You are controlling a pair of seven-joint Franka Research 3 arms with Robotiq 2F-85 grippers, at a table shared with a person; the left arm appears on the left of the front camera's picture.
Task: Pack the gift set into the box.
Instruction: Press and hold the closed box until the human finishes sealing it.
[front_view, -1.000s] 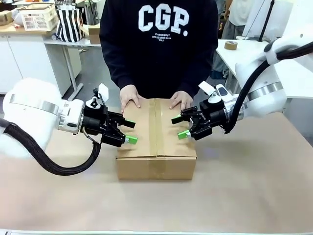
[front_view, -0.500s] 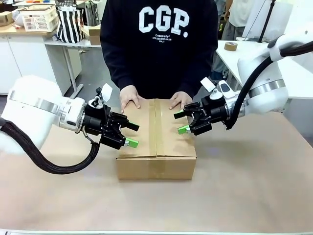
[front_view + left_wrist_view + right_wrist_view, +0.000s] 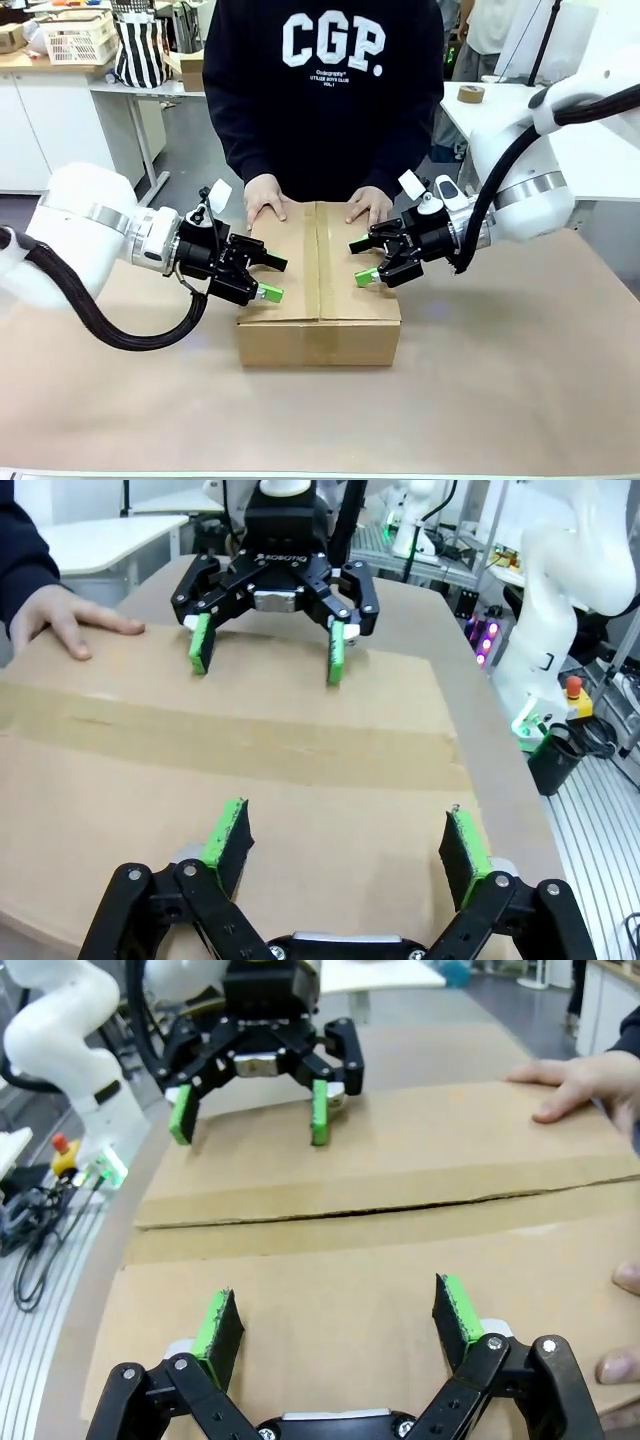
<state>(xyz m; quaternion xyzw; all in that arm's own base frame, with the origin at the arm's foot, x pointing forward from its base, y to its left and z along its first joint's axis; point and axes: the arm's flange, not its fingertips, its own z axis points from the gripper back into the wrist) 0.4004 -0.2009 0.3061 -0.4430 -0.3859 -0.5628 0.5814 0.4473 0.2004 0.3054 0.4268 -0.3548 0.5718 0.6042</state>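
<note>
Box lies with its top flaps folded shut, the centre seam running midway between the left gripper and the right gripper. Left gripper: green pads spread wide, nothing between them, the left flap right under its fingertips. Right gripper mirrors it, jaws wide and empty over the right flap. Just beyond both sets of fingertips, the person's hands rest flat, 2 palms down on the box's far edge.

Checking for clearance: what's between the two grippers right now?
The box top, closed and bare apart from its seam, between the left gripper and right gripper. Front view and both wrist views show it.
</note>
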